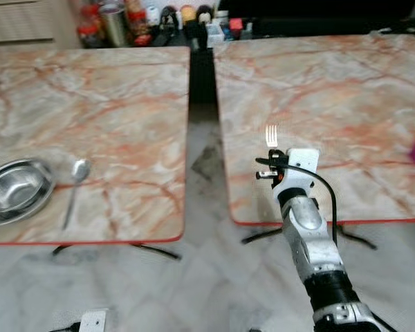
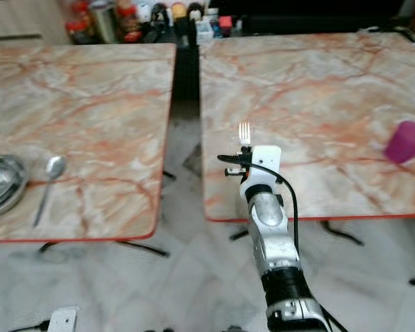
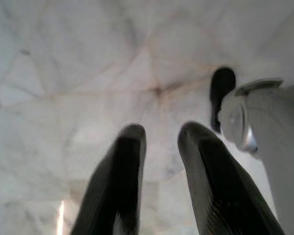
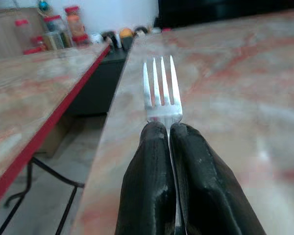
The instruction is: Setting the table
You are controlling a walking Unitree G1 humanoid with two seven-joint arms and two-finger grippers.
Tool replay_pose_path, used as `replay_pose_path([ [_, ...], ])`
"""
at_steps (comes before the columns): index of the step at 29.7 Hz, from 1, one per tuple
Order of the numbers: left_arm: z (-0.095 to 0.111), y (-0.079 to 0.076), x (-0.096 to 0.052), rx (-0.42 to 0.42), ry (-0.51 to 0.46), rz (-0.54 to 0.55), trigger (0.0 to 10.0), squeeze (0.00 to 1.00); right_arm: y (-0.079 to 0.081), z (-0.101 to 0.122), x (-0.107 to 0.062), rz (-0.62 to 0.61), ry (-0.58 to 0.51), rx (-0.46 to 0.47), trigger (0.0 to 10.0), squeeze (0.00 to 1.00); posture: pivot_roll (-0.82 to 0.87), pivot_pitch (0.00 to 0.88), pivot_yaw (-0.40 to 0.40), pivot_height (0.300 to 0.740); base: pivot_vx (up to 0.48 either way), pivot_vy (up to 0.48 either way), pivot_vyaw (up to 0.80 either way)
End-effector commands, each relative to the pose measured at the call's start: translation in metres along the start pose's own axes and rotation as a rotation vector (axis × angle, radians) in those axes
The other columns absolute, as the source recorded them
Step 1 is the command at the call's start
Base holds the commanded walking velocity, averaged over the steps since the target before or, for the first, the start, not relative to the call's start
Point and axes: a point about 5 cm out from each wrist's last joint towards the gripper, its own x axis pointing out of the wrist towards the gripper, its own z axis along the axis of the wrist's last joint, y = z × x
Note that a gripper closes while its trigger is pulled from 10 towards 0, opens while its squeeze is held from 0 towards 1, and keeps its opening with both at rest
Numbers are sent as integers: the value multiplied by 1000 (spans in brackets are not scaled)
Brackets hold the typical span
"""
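My right gripper (image 4: pixel 167 129) is shut on a silver fork (image 4: pixel 160 93), whose tines (image 1: pixel 271 135) point forward. It hovers over the near left part of the right marble table (image 1: pixel 332 90). On the left marble table (image 1: pixel 90 104), a steel bowl (image 1: pixel 15 189) sits near the front left, and a spoon (image 1: pixel 75 185) lies just right of it. My left gripper (image 3: pixel 159 139) hangs low over the floor, its two black fingers (image 3: pixel 130 161) a little apart with nothing between them.
A purple cup (image 2: pixel 406 141) stands at the right side of the right table. Jars and bottles (image 1: pixel 131 17) crowd a counter behind both tables. A gap (image 1: pixel 202 152) of marble floor runs between the tables, with table legs (image 1: pixel 152 249) below.
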Motion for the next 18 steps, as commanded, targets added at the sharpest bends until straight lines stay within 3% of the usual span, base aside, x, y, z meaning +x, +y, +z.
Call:
replay_pose_path([
  [1,-5,5,-1,8,25,19,10000,0,2,5,1,-1,-24,10,10000,0,-73,116,41,740,0,480,0],
  [18,-3,7,-1,30,20,18,10000,0,5,4,2,7,-26,12,10000,0,-69,73,46,740,0,480,0],
])
